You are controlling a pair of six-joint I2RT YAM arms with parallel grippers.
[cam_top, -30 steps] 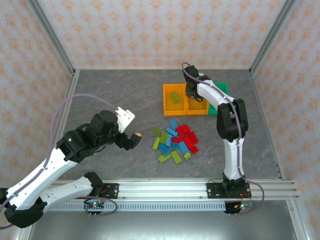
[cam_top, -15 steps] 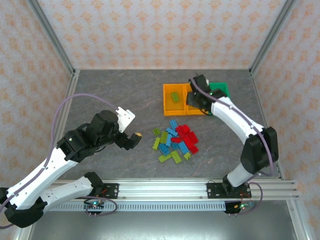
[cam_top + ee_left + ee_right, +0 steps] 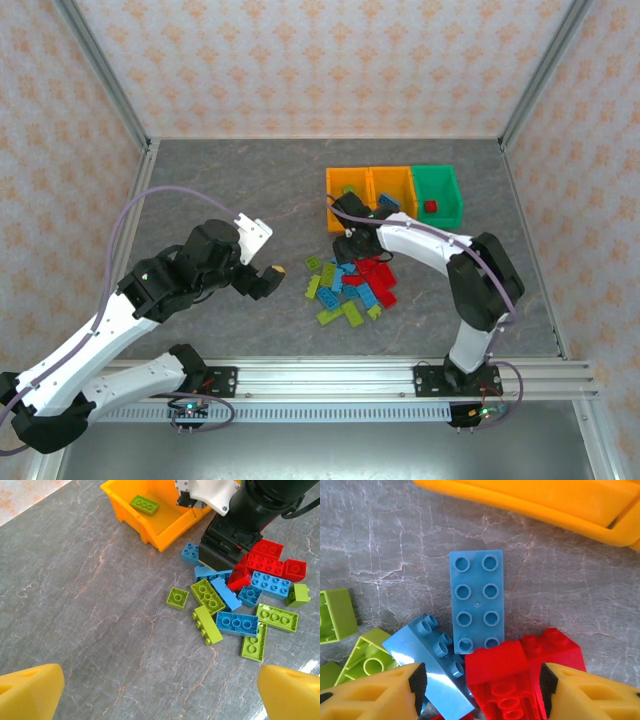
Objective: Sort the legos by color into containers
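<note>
The small plastic legos (image 3: 352, 285), lime green, light blue and red, lie in a loose pile on the grey stone-look table (image 3: 230, 190). The pile sits just in front of three open plastic bins. The left orange-yellow bin (image 3: 333, 190) has one lime green brick (image 3: 144, 504) in it. The middle orange-yellow bin (image 3: 392, 185) has a light blue brick (image 3: 388, 203). The green bin (image 3: 440, 188) on the right has a small red brick (image 3: 430, 207).

The right gripper (image 3: 482, 692) hangs low over the far side of the pile, near the left bin. Its two yellow fingers (image 3: 375, 690) are spread apart and grasp nothing. Between them sit a big red brick (image 3: 505, 675) and a thin blue brick (image 3: 437, 665) tipped on its side. It looks like the fingers do not touch them, but that is hard to be sure of. Just past the fingers, a flat blue brick (image 3: 476, 601) with eight studs lies on the table.

The left gripper (image 3: 160, 695) floats above bare table to the left of the pile, apart from it. Its fingers are spread very wide and are empty.
</note>
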